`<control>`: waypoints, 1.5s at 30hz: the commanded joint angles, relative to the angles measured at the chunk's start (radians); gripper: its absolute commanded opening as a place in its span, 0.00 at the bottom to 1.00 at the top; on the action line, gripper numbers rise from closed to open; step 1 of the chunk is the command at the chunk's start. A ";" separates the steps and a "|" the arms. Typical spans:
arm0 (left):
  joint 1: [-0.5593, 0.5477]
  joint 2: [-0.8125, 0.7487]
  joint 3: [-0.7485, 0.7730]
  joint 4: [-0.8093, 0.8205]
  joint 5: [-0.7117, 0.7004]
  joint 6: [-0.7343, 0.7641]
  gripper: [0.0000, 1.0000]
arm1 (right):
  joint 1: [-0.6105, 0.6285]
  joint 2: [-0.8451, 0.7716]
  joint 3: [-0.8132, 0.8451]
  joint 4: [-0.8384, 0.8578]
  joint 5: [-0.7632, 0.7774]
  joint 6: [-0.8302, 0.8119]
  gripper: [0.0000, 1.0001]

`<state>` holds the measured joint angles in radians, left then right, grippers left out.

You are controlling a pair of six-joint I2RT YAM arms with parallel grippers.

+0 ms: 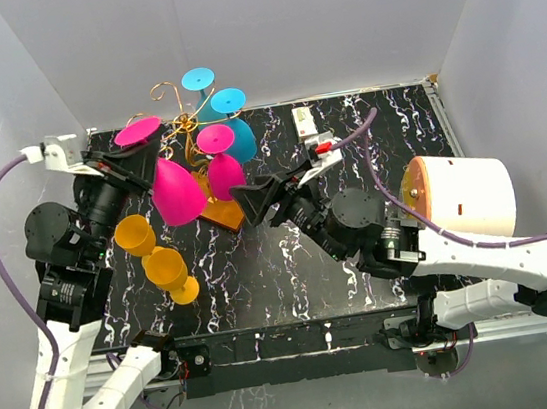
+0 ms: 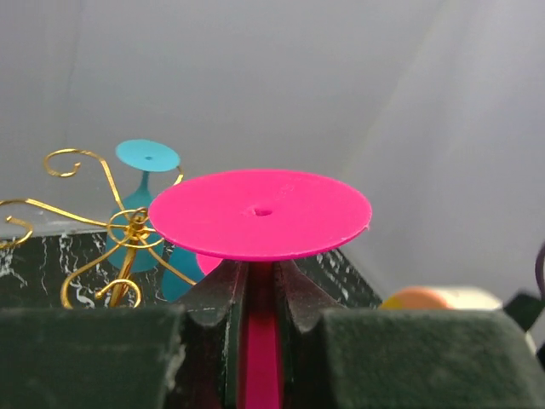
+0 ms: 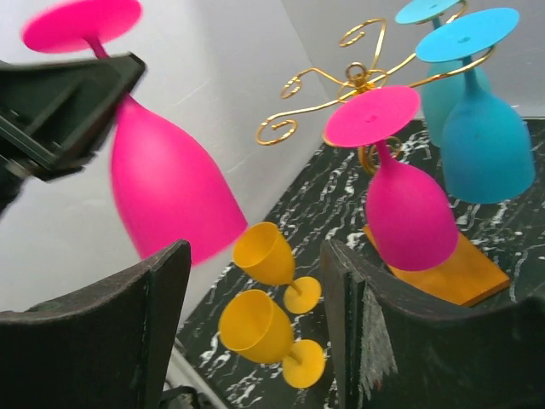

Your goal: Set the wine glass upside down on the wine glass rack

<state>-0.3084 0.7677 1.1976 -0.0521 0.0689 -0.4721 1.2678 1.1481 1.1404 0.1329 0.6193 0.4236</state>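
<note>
Left claw (image 1: 150, 160) tight on pink glass (image 1: 177, 192) stem, foot up; right claw (image 1: 243, 202) wide. Ease toward two o'clock, slide stem into free rack (image 1: 182, 126) loop.

The pink wine glass (image 1: 177, 191) hangs upside down above the bench (image 1: 291, 263), foot up and bowl tilted. Its stem is pinched between the left fingers (image 2: 217, 294). It is just left of the gold wire rack (image 1: 185, 125), which stands upright on its orange-brown base.
</note>
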 commanded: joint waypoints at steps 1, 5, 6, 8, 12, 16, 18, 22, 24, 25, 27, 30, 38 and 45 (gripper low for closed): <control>0.004 -0.025 -0.028 0.078 0.329 0.287 0.00 | 0.001 -0.043 0.074 -0.009 -0.090 0.097 0.63; 0.005 -0.027 -0.069 0.117 0.470 0.358 0.00 | 0.000 -0.041 0.112 0.018 -0.129 0.211 0.65; 0.005 -0.026 -0.077 0.128 0.489 0.364 0.00 | -0.001 -0.037 0.119 0.022 -0.128 0.239 0.65; 0.005 -0.020 -0.084 0.131 0.518 0.379 0.00 | -0.002 -0.028 0.139 0.024 -0.125 0.281 0.65; 0.005 -0.014 -0.094 0.128 0.566 0.420 0.00 | -0.016 0.001 0.179 0.011 -0.131 0.363 0.66; 0.005 -0.043 -0.135 0.162 0.563 0.458 0.00 | -0.043 0.034 0.198 0.047 -0.226 0.421 0.65; 0.004 -0.069 -0.171 0.203 0.537 0.465 0.00 | -0.052 0.060 0.209 0.073 -0.274 0.467 0.64; 0.004 -0.102 -0.204 0.242 0.506 0.466 0.00 | -0.075 0.125 0.245 0.057 -0.340 0.549 0.63; 0.005 -0.113 -0.213 0.247 0.492 0.474 0.00 | -0.090 0.139 0.245 0.062 -0.362 0.582 0.61; 0.004 -0.119 -0.215 0.246 0.488 0.478 0.00 | -0.097 0.142 0.238 0.078 -0.373 0.594 0.60; 0.004 -0.125 -0.217 0.241 0.485 0.485 0.00 | -0.111 0.151 0.231 0.099 -0.397 0.613 0.57; 0.005 -0.132 -0.222 0.230 0.481 0.486 0.00 | -0.124 0.170 0.235 0.099 -0.428 0.638 0.52; 0.005 -0.158 -0.260 0.218 0.483 0.484 0.00 | -0.148 0.209 0.233 0.123 -0.493 0.678 0.40; 0.005 -0.167 -0.245 0.149 0.411 0.428 0.02 | -0.157 0.235 0.224 0.126 -0.537 0.714 0.12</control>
<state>-0.3046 0.6170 0.9268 0.1017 0.5377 0.0025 1.1137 1.3781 1.3373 0.2188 0.1226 1.1149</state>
